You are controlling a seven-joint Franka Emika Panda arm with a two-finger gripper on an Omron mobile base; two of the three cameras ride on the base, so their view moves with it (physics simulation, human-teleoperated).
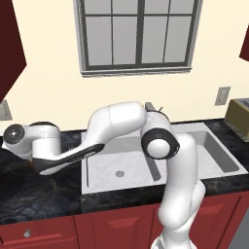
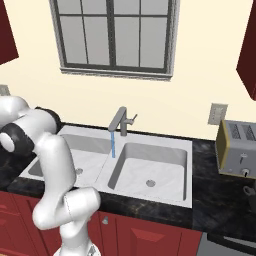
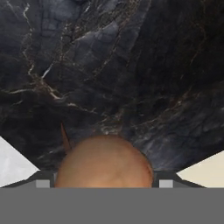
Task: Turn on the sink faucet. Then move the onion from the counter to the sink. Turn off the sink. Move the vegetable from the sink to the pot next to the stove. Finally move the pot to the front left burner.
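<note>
The counter is a glossy black stone with thin brown and white veins, and it lies over dark red cabinets. Behind it stands a cream wall with a grey-framed window of several panes. A pale grey-white sink is set into the counter; in the right base view it has 2 rectangular basins, each with a round drain. The sink faucet is grey metal, with an upright square post, an angled spout and a thin side lever. A thin blue stream of water falls from the spout. To the right of the sink a grey toaster stands on the counter.

The arm reaches to the left of the sink, low over the counter. In the hand view the onion is round, smooth and tan-orange, and it sits between the fingers of the gripper, on or just above the black stone. Its thin stem tip points up and a little left in this view. The jaws stand wide on both sides of the onion; I cannot tell if they press it.
</note>
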